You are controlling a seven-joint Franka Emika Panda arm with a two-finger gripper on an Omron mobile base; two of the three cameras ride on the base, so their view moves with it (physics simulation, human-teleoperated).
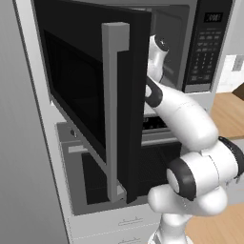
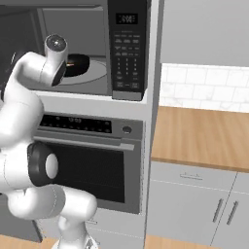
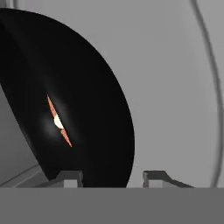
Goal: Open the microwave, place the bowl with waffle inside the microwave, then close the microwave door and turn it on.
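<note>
The microwave (image 2: 127,48) stands with its door (image 1: 90,95) swung wide to the left, the grey bar handle (image 1: 114,109) facing the camera. My arm reaches into the cavity. A black bowl (image 2: 78,65) rests on the pale turntable (image 2: 97,73) inside. In the hand view the bowl (image 3: 65,100) is seen close up, with a thin orange and white sliver of waffle (image 3: 59,122) in it. My gripper (image 3: 113,175) is open, its two fingertips (image 3: 72,178) spread wide on either side of the bowl's rim.
The steel-framed oven (image 2: 92,160) with a horizontal handle sits under the microwave. A wooden counter (image 2: 204,136) over grey cabinets runs to the right. The open door blocks the space left of the arm.
</note>
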